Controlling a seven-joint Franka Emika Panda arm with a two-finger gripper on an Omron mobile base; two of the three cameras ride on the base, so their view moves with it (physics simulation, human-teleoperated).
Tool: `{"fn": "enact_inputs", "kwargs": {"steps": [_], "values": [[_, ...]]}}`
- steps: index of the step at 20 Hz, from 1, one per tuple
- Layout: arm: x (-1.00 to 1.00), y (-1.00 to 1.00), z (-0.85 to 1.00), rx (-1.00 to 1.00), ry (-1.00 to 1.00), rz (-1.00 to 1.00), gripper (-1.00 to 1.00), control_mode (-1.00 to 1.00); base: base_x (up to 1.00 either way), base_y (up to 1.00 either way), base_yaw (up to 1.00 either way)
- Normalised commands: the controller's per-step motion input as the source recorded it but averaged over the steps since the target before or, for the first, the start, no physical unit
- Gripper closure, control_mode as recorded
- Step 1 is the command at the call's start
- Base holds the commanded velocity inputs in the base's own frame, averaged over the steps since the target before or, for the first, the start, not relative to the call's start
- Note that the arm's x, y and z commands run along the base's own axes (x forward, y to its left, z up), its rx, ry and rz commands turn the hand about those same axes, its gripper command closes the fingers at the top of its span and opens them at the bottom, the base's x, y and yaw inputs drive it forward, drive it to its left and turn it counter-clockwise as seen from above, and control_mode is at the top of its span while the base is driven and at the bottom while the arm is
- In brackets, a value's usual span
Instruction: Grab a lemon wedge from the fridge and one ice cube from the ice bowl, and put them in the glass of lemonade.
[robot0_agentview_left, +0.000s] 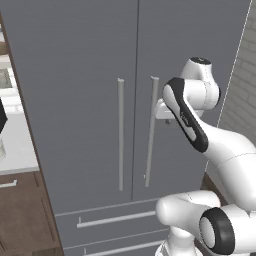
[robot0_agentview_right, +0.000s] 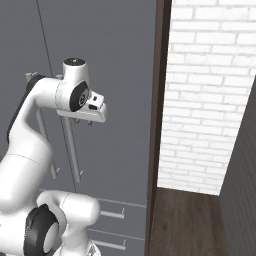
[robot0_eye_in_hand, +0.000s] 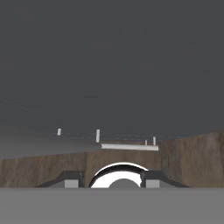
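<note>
closest to the base cameras, the white arm rises from its rounded base joints and bends up toward the fridge (robot0_agentview_left: 90, 100), a tall matte grey unit with both doors shut. its hand hangs just right of the right-hand door handle (robot0_agentview_left: 150, 131), level with the upper part of that long silver bar; the left door handle (robot0_agentview_left: 120, 134) stands just beside it across the seam between the doors. the pincer (robot0_eye_in_hand: 111, 178) shows in the hand view as two small dark tips with a gap between them, nothing seen between them, pointing down along the grey fridge front; the tips are clear of the handle. below the doors run two drawers, the upper drawer handle (robot0_agentview_left: 116, 218) a horizontal silver bar. left of the fridge stands a pale worktop (robot0_agentview_left: 17, 145) over brown wooden cabinets. right of the fridge, past a dark brown edge, stands a white brick wall (robot0_agentview_right: 210, 100) over a dark wood floor (robot0_agentview_right: 185, 222).
</note>
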Motion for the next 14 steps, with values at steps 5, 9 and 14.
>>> {"fn": "enact_inputs", "kwargs": {"steps": [5, 9, 14], "values": [[0.00, 0.00, 0.00, 0.00, 0.00, 0.00, -1.00, -1.00, 0.00, 0.00, 0.00], [-0.01, 0.00, 0.00, 0.00, 0.00, 0.00, -1.00, -1.00, 0.00, 0.00, 0.00], [-0.78, 0.04, -0.21, 0.00, 0.00, 0.00, -1.00, -1.00, 0.00, 0.00, 0.00]]}}
